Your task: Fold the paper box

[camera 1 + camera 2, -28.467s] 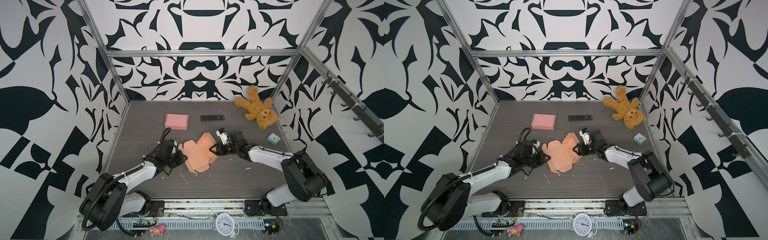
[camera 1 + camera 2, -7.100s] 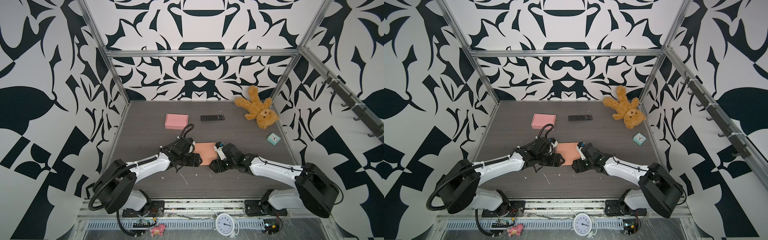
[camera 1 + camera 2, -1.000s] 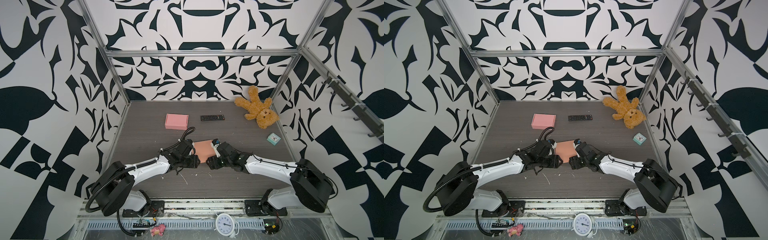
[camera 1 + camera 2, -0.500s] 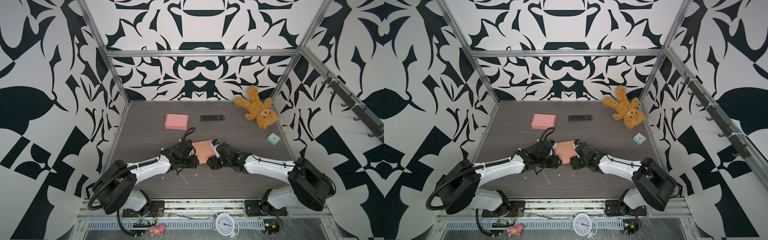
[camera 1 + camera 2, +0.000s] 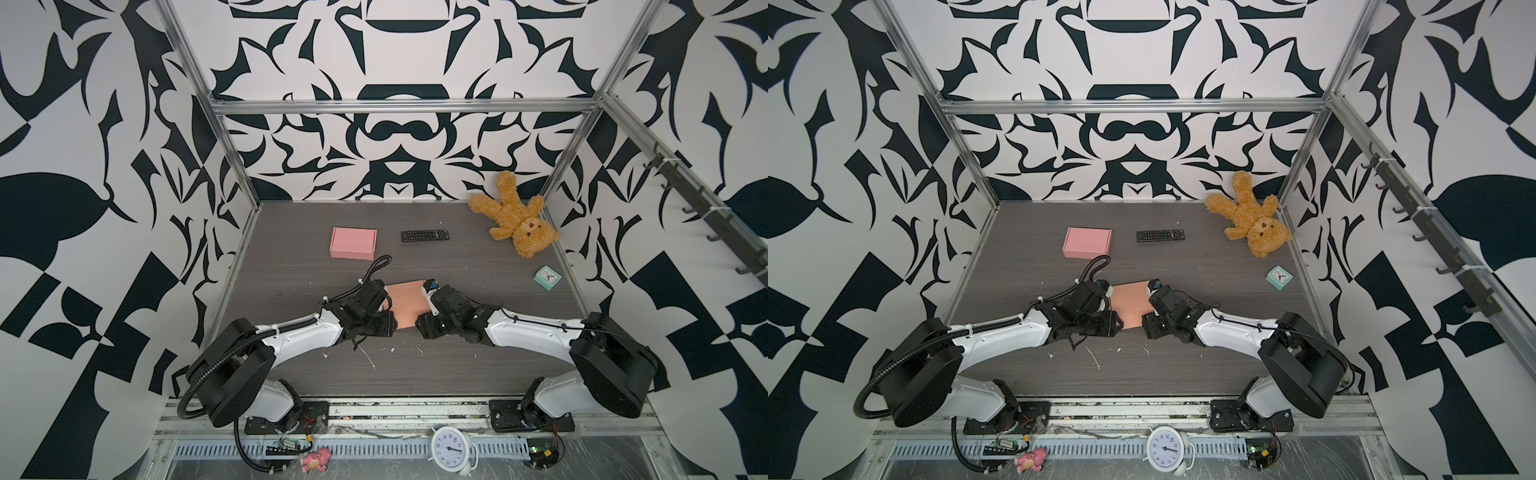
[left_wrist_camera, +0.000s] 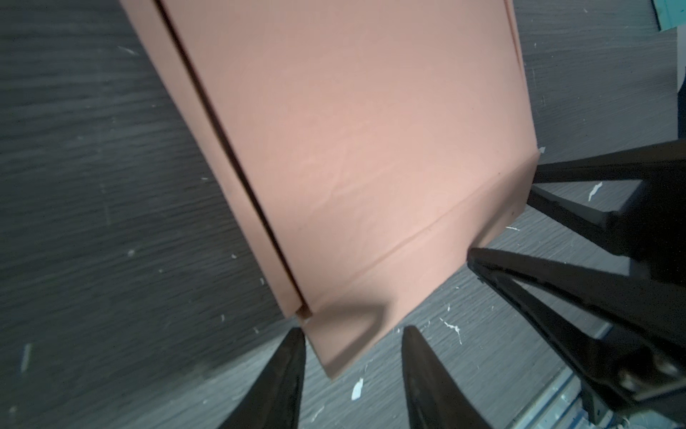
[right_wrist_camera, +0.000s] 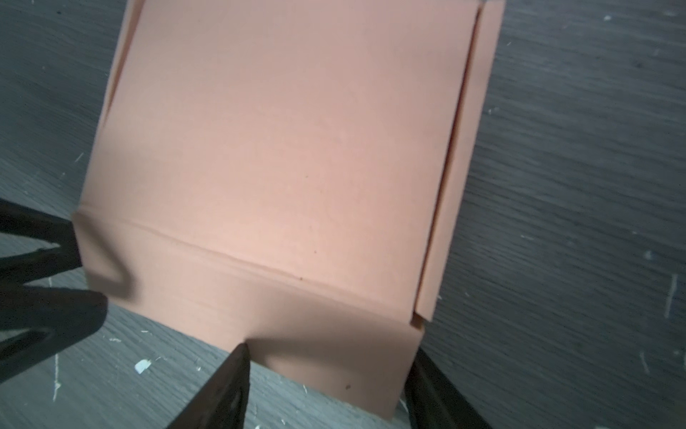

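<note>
Paper box (image 5: 405, 303): salmon card, lying on the counter (image 5: 478, 365) on the near side of the pink box (image 5: 353, 243), toward my bases and well apart from it.
Done: I judge the body is formed and the lid is down over it. A side wall shows as a strip beside the lid, with a dark gap between.
Left to do: the front flap (image 7: 260, 308) is creased but sticks out flat, not yet tucked in. That looks like the last step.
Left fingers (image 6: 278, 382): parted, grasping nothing. One corner of the front flap sits between the tips.
Right fingers (image 7: 226, 390): parted, clamped on nothing. One tip touches the flap's edge, and its mate stands at the flap's other corner.
Hidden: in both top views my wrists cover the flap edge. The inside is unseen.
Cut off: both wrist views lose the edge that faces the pink box.
Hard to make out: whether the flap lies on the counter or lifts off it, and whether the side tabs are seated.
</note>
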